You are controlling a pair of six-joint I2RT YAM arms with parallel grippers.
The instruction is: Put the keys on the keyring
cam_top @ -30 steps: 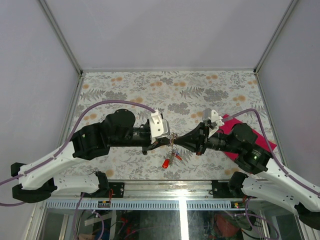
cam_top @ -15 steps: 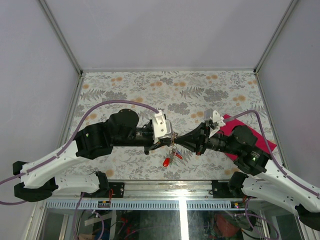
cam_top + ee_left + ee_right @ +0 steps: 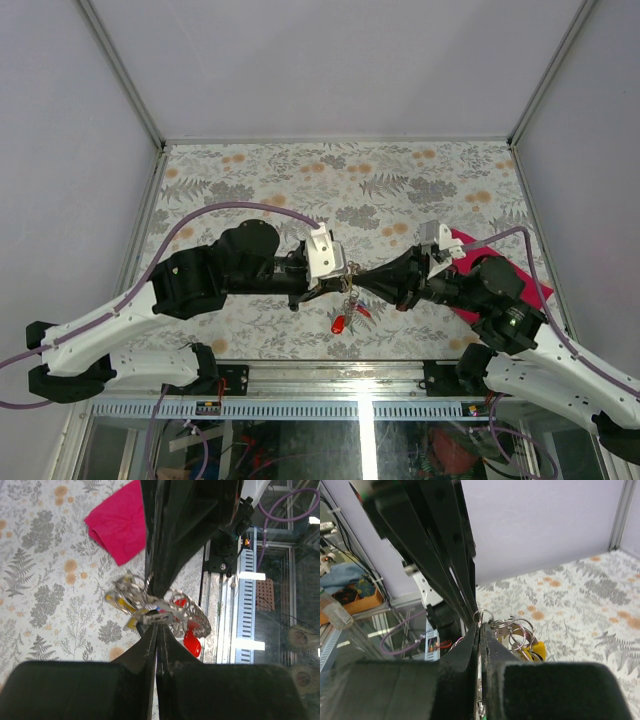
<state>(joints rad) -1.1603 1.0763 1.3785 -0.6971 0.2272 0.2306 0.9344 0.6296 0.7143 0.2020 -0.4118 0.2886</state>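
Both grippers meet tip to tip above the table's near middle, with the bunch of keys (image 3: 346,310) hanging below them. My left gripper (image 3: 156,626) is shut on a flat silvery key blade (image 3: 155,617). A red key head (image 3: 191,643) and a yellow one (image 3: 114,600) hang beside it. My right gripper (image 3: 481,627) is shut on a thin ring of the keyring (image 3: 484,615). More silvery rings (image 3: 521,632) and a yellow key head (image 3: 538,652) dangle just to its right. From above, the left gripper (image 3: 343,282) and the right gripper (image 3: 358,282) nearly touch.
A magenta cloth (image 3: 516,268) lies on the flowered table (image 3: 330,180) under the right arm, and the left wrist view shows the cloth (image 3: 117,525) too. The table's near edge with its metal rail (image 3: 330,362) runs just below the hanging keys.
The meeting point of the two grippers has drifted slightly right: the left arm has reached further in, the right arm has drawn back. The hanging keys went along.
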